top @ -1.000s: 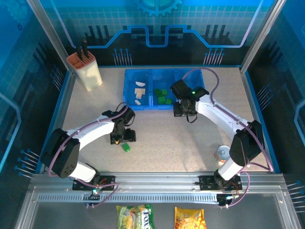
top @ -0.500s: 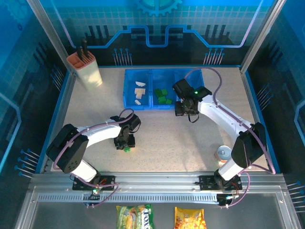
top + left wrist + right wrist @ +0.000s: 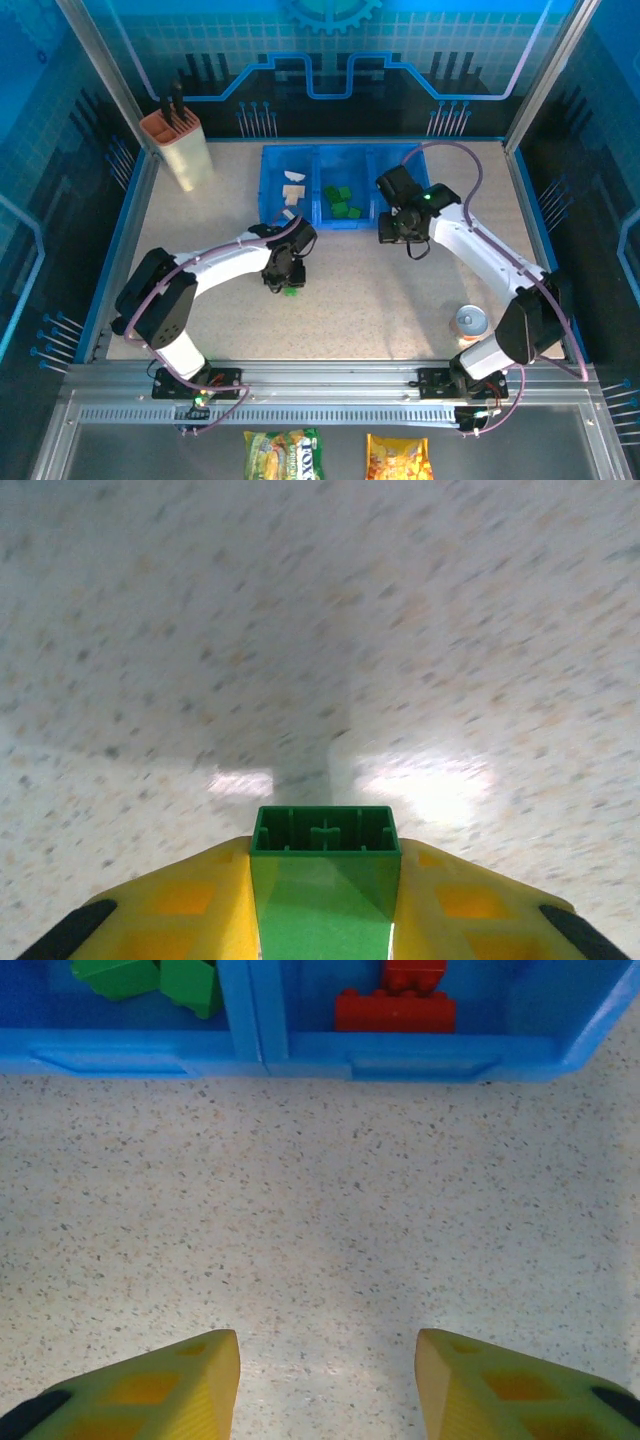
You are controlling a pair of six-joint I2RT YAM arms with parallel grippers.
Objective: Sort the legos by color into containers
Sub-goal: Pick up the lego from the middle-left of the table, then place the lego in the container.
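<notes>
My left gripper (image 3: 287, 280) is shut on a green lego (image 3: 325, 880), which sits hollow side out between the yellow fingers (image 3: 190, 900), just above the speckled table. From above, the green lego (image 3: 291, 290) shows under the gripper, a little in front of the containers (image 3: 318, 225). The left bin holds cream legos (image 3: 292, 190) and the middle bin green legos (image 3: 342, 200). My right gripper (image 3: 328, 1345) stands open over bare table just in front of the containers (image 3: 250, 1050). Red legos (image 3: 395, 1005) lie in the bin ahead of it, with green legos (image 3: 150, 975) in the bin beside them.
A beige knife block (image 3: 180, 150) with an orange top stands at the back left. A small tin can (image 3: 470, 320) sits near the right arm's base. Two snack packets (image 3: 285, 455) lie below the rail. Blue walls ring the table.
My left gripper closed on the green lego and carried it right and toward the containers. My right gripper drifted slightly right and stayed open.
</notes>
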